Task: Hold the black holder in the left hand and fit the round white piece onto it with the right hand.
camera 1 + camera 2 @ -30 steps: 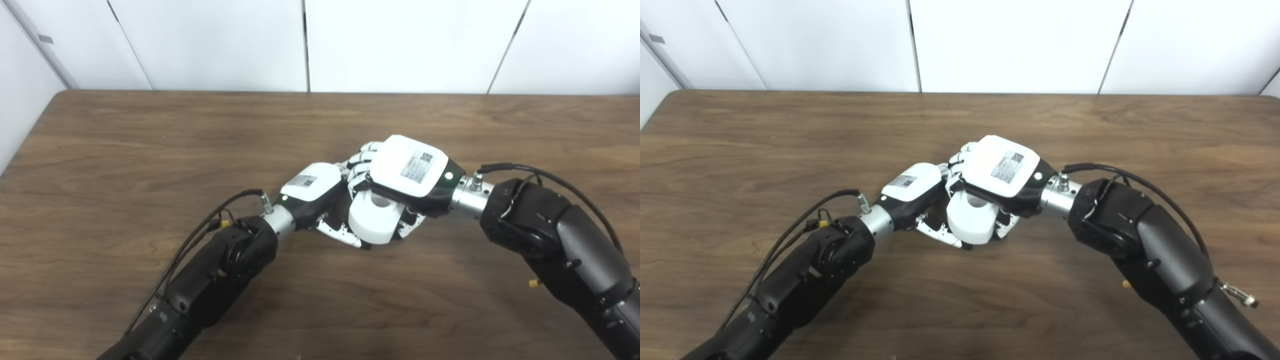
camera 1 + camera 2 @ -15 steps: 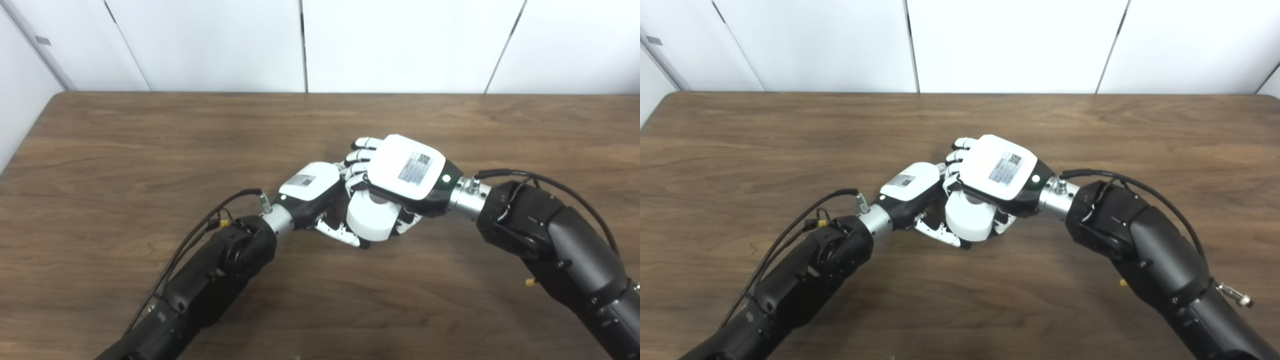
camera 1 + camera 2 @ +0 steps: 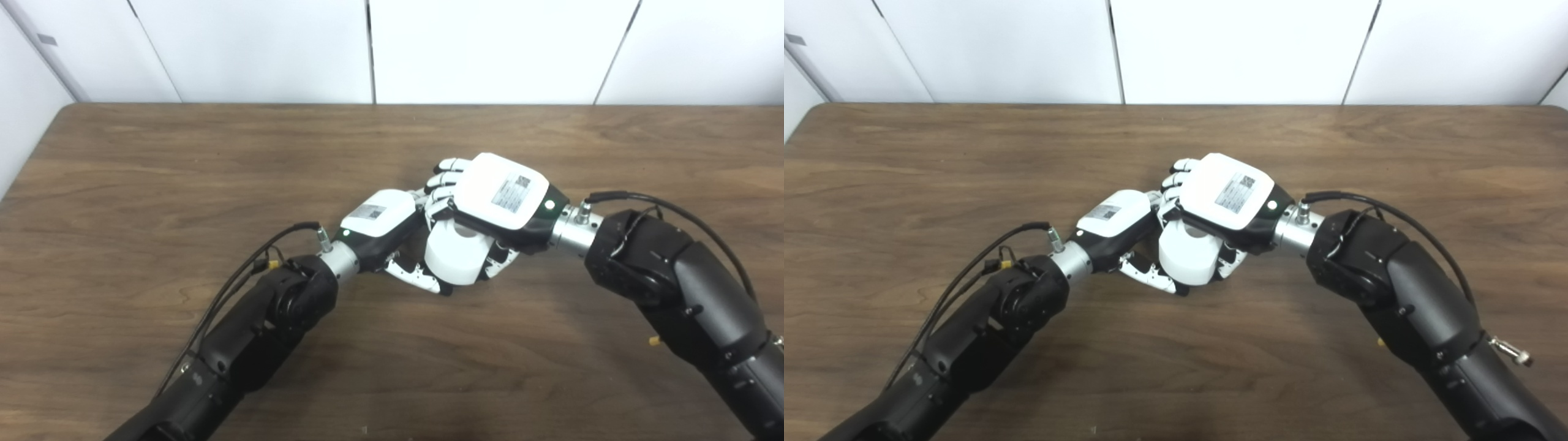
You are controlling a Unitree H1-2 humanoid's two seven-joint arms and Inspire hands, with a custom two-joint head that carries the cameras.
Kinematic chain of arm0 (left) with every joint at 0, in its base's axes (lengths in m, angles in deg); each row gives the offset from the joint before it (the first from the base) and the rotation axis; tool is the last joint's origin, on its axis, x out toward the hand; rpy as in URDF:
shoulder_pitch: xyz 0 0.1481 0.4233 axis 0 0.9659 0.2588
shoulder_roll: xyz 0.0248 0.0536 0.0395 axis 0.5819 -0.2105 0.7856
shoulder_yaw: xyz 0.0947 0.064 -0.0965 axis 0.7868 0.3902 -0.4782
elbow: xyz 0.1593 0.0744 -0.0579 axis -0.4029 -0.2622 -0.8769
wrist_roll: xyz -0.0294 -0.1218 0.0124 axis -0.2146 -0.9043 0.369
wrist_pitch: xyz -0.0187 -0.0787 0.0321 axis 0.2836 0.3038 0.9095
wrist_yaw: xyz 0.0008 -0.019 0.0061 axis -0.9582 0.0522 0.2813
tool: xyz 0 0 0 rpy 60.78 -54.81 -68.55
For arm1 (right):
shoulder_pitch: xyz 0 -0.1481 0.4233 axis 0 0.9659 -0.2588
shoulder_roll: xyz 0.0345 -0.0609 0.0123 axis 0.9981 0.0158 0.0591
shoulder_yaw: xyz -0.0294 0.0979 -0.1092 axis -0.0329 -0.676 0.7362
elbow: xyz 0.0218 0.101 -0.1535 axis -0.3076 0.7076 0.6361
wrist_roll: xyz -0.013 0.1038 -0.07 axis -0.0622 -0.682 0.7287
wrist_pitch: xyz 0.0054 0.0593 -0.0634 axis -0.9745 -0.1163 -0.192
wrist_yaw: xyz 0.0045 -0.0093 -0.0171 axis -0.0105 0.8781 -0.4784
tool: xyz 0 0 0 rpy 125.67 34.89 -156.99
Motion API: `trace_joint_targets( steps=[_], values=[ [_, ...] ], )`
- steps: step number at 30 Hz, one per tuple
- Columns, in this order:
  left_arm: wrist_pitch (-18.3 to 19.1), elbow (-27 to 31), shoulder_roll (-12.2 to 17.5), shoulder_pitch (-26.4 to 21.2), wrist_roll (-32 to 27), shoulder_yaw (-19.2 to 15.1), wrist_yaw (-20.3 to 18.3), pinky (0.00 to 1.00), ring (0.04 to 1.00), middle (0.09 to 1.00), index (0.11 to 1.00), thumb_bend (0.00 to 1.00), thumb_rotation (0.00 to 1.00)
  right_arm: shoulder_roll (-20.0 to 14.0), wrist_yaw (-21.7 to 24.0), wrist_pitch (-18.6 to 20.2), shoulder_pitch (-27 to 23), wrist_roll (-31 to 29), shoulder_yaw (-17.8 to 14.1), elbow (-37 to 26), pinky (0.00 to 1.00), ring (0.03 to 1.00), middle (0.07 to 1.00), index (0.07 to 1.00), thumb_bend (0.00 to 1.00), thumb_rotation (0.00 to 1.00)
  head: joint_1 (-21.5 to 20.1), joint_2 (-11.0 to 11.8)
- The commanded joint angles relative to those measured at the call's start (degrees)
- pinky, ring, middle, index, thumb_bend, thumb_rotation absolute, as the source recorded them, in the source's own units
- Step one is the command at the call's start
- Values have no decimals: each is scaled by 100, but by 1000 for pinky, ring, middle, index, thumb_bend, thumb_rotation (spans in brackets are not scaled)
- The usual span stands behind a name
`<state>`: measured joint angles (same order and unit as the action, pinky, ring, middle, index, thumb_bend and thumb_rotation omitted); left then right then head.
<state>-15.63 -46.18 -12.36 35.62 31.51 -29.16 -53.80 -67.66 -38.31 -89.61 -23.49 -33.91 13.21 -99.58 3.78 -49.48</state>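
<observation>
The black holder is hidden beneath both hands; the right hand (image 3: 502, 199) covers the round white piece's (image 3: 456, 257) far side.

light: bright, even, from overhead | shadows: soft, under both arms on the table (image 3: 153, 184) | glare: white hand covers overexposed | focus: slightly soft

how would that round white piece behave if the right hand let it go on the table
The round white piece with a centre hole looks rigid, keeping its shape in the right hand. Its curved wall suggests it could roll on the wooden table if dropped on its side.
</observation>
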Motion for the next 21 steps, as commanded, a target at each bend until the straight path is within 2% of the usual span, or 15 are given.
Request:
trace_joint_targets(
  steps=[1, 5, 10, 15, 21],
  values=[
    [36, -76, 86, 241, 16, 217, -508, 927, 975, 941, 482, 524, 71, -40, 554, 148, 72, -44, 124, 97, 805, 796, 711, 481, 526, 139, 7, -8],
    [84, -17, 82, 249, 42, 231, -538, 927, 975, 940, 482, 524, 71, -86, 917, 355, 22, -265, 145, 2, 787, 799, 722, 480, 526, 139, 0, -38],
    [103, -13, 73, 250, -15, 218, -574, 928, 980, 944, 482, 524, 69, -160, 1128, 522, -24, -285, 135, -37, 805, 803, 726, 481, 526, 139, 0, -49],
    [80, -44, 73, 243, -22, 209, -552, 930, 984, 944, 482, 524, 70, -237, 1181, 576, -84, -263, 82, 34, 825, 817, 728, 481, 526, 138, -19, -49],
    [83, -43, 74, 249, -25, 203, -556, 925, 981, 943, 482, 524, 70, -339, 1069, 509, -147, -166, 7, 115, 804, 820, 732, 481, 526, 138, -20, -43]
  ],
)
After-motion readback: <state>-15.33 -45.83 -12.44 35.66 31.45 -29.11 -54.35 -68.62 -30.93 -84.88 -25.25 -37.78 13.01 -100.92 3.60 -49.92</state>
